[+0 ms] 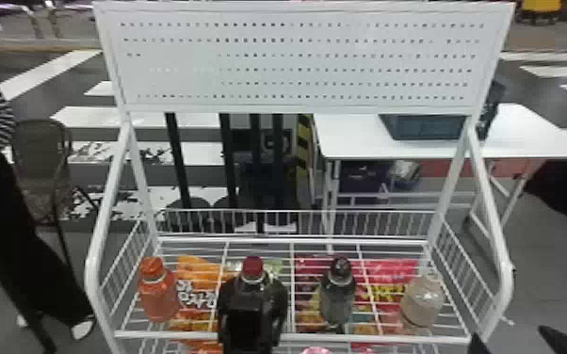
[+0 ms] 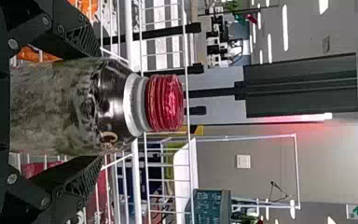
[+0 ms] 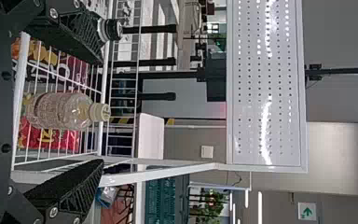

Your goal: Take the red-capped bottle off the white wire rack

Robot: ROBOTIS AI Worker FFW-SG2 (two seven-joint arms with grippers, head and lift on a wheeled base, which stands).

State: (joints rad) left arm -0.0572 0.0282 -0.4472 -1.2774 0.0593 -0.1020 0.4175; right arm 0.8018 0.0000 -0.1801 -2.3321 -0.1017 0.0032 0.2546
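at the left of the white wire rack (image 1: 202,335), an orange bottle with an orange cap (image 1: 158,297) stands upright, with orange snack bags (image 1: 196,273) showing beneath the wires to its right. next comes the red-capped bottle (image 1: 252,267), upright and left of the middle of the rack, its lower part hidden behind the left gripper (image 1: 251,299). that gripper comes in from the near side, its fingers apart, one on either side of the bottle's body, below the cap. to the right stands a dark-capped bottle (image 1: 339,299), then a pale bottle (image 1: 421,303) near the right side, with red bags (image 1: 391,270) under the wires. at the near right is the right gripper (image 1: 511,340), its fingers spread with nothing between them. a perforated white panel (image 1: 296,61) rises at the far side.
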